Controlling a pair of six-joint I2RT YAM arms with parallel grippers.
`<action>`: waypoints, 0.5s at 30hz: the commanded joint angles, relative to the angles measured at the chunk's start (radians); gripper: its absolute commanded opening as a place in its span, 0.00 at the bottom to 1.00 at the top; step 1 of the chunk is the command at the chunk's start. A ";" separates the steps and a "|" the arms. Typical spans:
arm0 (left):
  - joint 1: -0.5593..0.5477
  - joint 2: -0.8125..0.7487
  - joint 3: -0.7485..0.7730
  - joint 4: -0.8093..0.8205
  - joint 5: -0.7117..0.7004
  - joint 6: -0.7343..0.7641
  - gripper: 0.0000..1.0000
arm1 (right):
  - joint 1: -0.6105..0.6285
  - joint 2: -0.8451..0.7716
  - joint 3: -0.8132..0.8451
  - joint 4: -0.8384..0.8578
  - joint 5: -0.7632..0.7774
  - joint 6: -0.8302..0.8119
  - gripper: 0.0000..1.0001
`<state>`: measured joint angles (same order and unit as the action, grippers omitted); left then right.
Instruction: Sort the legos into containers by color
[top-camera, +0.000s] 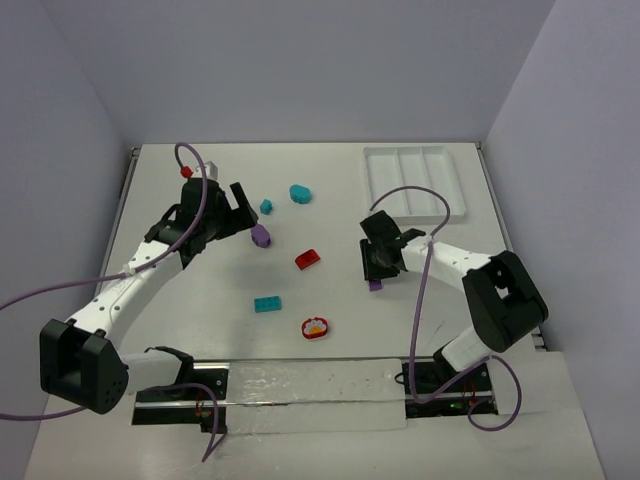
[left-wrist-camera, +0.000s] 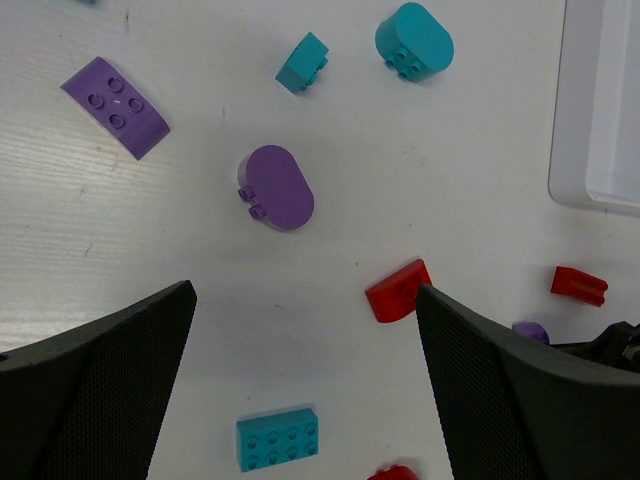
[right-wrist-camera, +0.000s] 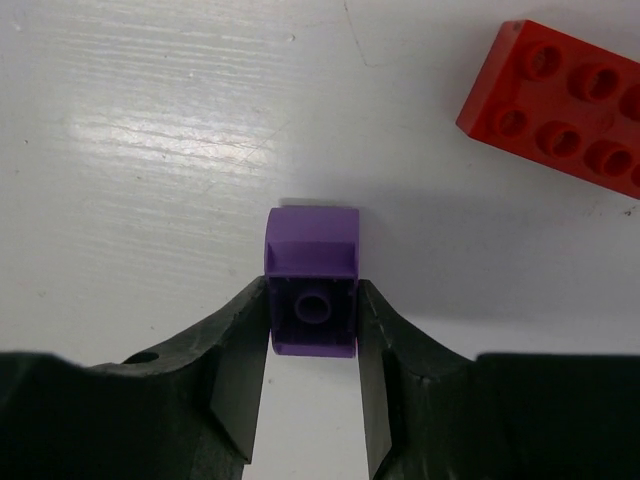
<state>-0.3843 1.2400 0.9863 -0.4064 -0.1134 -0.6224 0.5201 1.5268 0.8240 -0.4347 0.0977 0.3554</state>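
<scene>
Nearest the arms, low in the top view, lie a red round piece (top-camera: 315, 327) with a white and yellow top and a teal brick (top-camera: 267, 304). Both are loose on the white table (top-camera: 340, 215). A little further up, right of the middle, the right claw (top-camera: 376, 272) pinches a small purple brick (right-wrist-camera: 312, 250) between its two fingers. The wrist view shows the fingers pressing on its two flat sides, which likely keeps it from slipping. The brick looks to be resting on the table, not lifted yet. A red brick (top-camera: 307, 259) lies near it, to the left. In the upper left, the left claw (top-camera: 245, 208) hangs with its fingers spread wide and holds nothing. It seems ready to drop over a piece. Close by it sit a purple rounded piece (top-camera: 261, 236), a small teal piece (top-camera: 266, 207) and a teal rounded piece (top-camera: 300, 193). Farthest away, in the upper right, stands the white tray (top-camera: 368, 170) with three long slots, and no bricks show in them. It sits on the right arm's side, so the purple brick probably goes there next, one color to each slot.
</scene>
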 joint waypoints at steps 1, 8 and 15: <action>-0.002 -0.020 0.032 0.037 0.021 -0.008 0.99 | 0.026 0.004 0.070 -0.042 0.051 0.000 0.29; -0.002 -0.045 0.032 0.015 -0.006 -0.002 0.99 | 0.028 -0.070 0.180 -0.071 0.051 0.019 0.10; -0.002 -0.048 0.046 -0.019 -0.030 0.015 0.99 | -0.030 -0.070 0.334 -0.089 0.103 0.038 0.11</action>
<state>-0.3843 1.2130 0.9863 -0.4092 -0.1186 -0.6217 0.5308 1.4885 1.0666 -0.5173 0.1504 0.3717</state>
